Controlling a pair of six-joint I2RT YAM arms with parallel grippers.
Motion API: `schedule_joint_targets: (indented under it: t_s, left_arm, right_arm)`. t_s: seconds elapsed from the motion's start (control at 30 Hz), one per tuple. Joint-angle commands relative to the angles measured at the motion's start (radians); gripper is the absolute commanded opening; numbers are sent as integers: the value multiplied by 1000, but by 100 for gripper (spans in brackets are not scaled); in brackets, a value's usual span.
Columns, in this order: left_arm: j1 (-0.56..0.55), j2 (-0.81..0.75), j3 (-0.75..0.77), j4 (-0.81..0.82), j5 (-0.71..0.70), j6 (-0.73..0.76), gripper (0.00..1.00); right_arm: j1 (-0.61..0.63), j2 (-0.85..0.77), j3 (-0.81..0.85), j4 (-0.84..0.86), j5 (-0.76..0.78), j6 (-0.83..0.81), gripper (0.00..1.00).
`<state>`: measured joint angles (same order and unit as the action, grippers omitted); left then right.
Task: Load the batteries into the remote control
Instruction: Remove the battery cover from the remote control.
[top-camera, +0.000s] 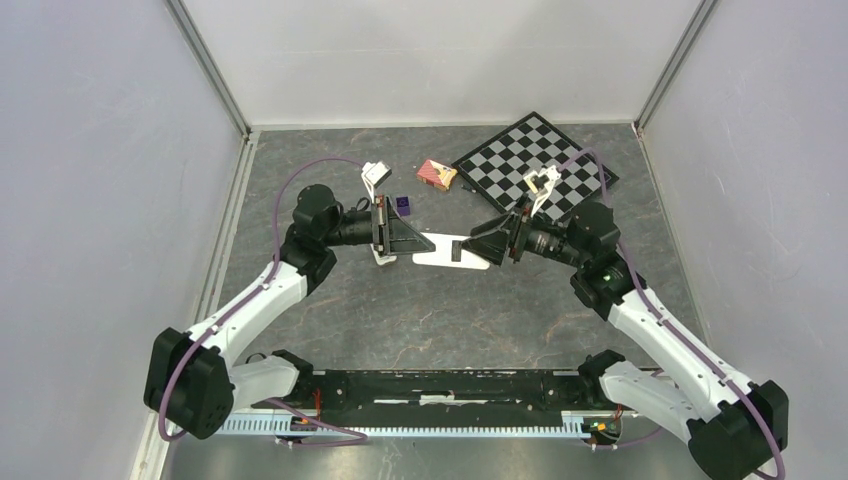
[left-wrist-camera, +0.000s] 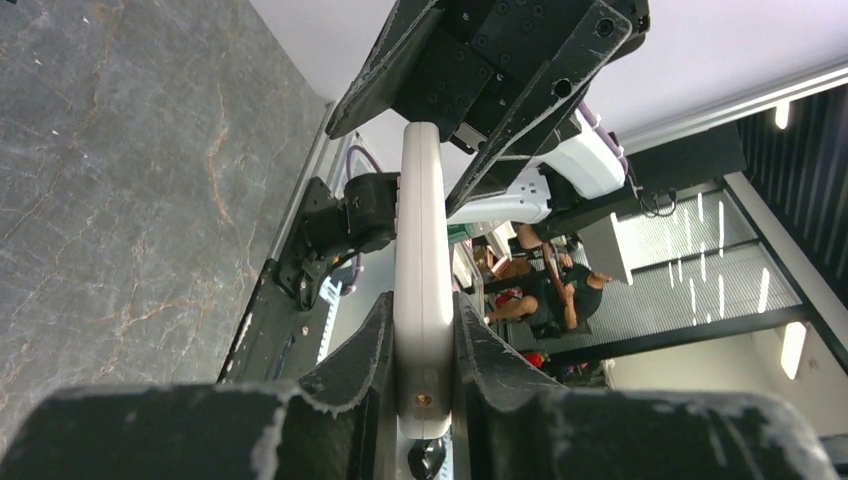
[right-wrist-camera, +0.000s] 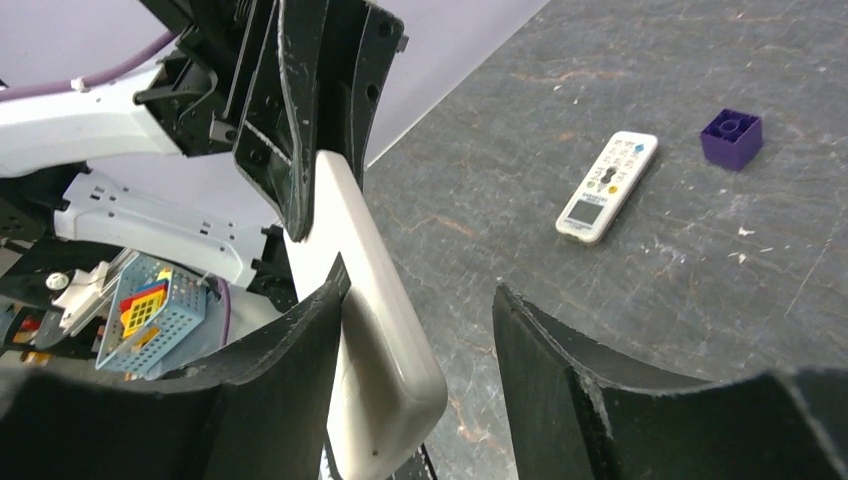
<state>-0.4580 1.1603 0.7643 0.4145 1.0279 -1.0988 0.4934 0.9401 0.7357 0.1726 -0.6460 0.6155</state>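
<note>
The remote (left-wrist-camera: 422, 230) hangs at mid-frame in the top view, its long axis running straight from one arm to the other. The left gripper (left-wrist-camera: 425, 300) is clenched on one end of the smooth, rounded cream-tan shell, while the right gripper (right-wrist-camera: 420, 280) stands released round the other end, one finger touching. Farther off, a second remote (right-wrist-camera: 607, 187) and a purple block (right-wrist-camera: 731, 138) lie on the mottled grey tabletop (top-camera: 420, 320); I see no batteries.

No text is legible. The white buttoned remote (right-wrist-camera: 607, 187) bears small print below its display, possibly a brand name, unreadable here.
</note>
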Motion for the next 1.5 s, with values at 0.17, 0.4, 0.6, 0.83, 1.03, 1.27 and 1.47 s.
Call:
schedule_joint_targets:
  t_s: [0.17, 0.4, 0.6, 0.83, 1.03, 1.27, 1.47]
  left_arm:
    - [40, -39, 37, 19, 60, 68, 2]
    - [63, -49, 35, -13, 66, 78, 2]
    - [79, -38, 52, -18, 92, 74, 2]
    - [91, -4, 54, -100, 55, 136, 2]
    - [90, 33, 48, -112, -13, 116, 2]
    - [90, 108, 67, -186, -73, 174, 2]
    - [91, 164, 87, -196, -68, 208, 2]
  right_arm:
    - [-9, -34, -83, 90, -78, 75, 70]
    - [-9, -85, -162, 169, -9, 185, 23]
    - [-36, -94, -173, 179, -45, 164, 15]
    - [-93, -99, -226, 268, -90, 198, 30]
    - [-96, -68, -298, 371, -42, 271, 58]
    - [-115, 28, -380, 626, -19, 416, 45]
    - [-142, 105, -333, 565, 1, 334, 76]
